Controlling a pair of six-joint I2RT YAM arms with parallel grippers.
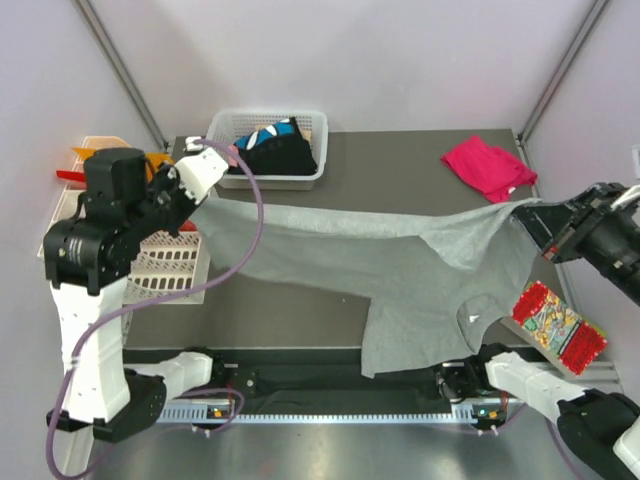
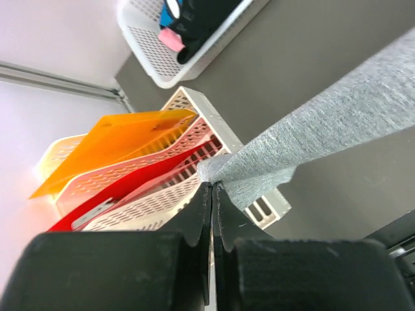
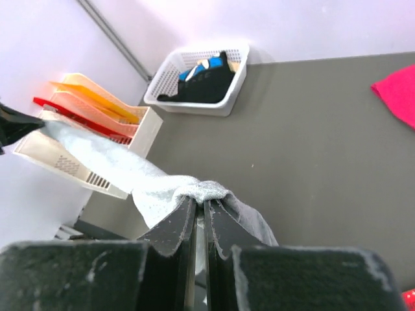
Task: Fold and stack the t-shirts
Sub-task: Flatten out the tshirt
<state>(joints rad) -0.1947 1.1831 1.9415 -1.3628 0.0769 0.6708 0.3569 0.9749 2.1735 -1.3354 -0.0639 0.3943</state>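
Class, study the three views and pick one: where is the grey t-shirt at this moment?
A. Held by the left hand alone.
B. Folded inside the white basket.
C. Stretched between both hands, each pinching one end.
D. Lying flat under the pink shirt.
C: the left hand and the right hand are each shut on an edge of the grey t-shirt, which spans between them.

Pale lilac walls (image 1: 350, 50) enclose a dark grey table (image 1: 400, 172); slanted metal poles (image 1: 117, 62) stand at both back corners; soft even light.
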